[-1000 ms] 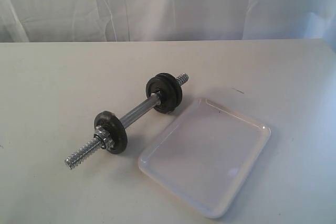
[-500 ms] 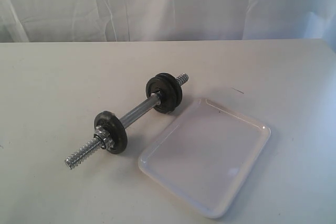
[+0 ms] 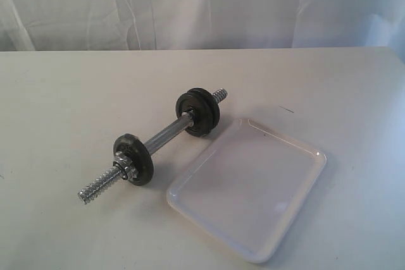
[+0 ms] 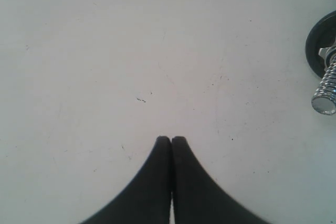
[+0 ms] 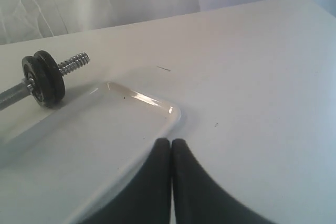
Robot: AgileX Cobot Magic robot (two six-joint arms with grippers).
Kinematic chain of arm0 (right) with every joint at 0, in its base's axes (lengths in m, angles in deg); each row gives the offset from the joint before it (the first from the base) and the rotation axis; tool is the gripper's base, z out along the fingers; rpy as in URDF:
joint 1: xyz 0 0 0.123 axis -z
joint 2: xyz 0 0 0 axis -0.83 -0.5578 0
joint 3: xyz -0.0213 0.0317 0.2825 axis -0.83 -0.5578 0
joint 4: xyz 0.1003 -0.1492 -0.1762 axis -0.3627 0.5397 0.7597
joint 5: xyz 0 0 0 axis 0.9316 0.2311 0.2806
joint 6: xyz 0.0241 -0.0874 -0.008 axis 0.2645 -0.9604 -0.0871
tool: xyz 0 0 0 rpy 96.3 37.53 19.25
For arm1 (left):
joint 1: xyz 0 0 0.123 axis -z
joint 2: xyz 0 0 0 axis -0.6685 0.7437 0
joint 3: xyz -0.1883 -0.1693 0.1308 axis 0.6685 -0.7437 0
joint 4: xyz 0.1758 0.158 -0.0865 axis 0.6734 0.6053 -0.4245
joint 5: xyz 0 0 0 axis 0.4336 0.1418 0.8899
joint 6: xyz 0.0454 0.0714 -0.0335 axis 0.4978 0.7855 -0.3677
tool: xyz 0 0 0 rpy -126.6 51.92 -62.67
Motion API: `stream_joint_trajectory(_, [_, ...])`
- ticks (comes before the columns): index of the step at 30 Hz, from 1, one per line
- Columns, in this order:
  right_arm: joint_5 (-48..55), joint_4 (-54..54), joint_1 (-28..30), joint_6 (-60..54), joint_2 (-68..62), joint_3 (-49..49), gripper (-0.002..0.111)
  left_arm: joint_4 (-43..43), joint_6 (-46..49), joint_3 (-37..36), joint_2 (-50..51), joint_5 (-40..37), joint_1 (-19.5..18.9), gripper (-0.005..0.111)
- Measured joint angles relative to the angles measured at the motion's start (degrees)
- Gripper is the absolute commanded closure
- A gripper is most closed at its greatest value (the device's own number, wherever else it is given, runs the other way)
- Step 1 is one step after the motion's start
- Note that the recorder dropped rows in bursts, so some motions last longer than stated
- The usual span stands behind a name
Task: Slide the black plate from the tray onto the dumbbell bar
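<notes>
Lying diagonally on the white table (image 3: 76, 105), the dumbbell bar (image 3: 166, 135) rests just beside the tray (image 3: 253, 181), not touching its rim. The black plate (image 3: 199, 113) stands on the bar's far end, pressed against a second disc, with a short threaded stub showing beyond; a single disc (image 3: 134, 158) and a metal collar (image 3: 124, 167) sit toward the near end. Left gripper (image 4: 171, 140): fingertips pressed together, holding nothing, over bare table; the bar's near threaded tip shows at the edge of the wrist view. Right gripper (image 5: 171, 142): likewise closed on nothing — held short of the tray, pointing nearly level toward it.
</notes>
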Motion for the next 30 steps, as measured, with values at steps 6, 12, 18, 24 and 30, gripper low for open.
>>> stream_joint_trajectory(6, [0.0,0.0,0.0,-9.44,0.0,0.0,0.108,0.0,0.0,0.0,0.0,0.0,0.0,0.107])
stream_joint_trajectory(12, [0.0,0.0,0.0,-10.61,0.0,0.0,0.108,0.0,0.0,0.0,0.0,0.0,0.0,0.107])
stream_joint_trajectory(18, [0.0,0.0,0.0,-10.61,0.0,0.0,0.108,0.0,0.0,0.0,0.0,0.0,0.0,0.107])
stream_joint_trajectory(24, [0.0,0.0,0.0,-10.61,0.0,0.0,0.108,0.0,0.0,0.0,0.0,0.0,0.0,0.107])
stream_joint_trajectory(30, [0.0,0.0,0.0,-10.61,0.0,0.0,0.108,0.0,0.0,0.0,0.0,0.0,0.0,0.107])
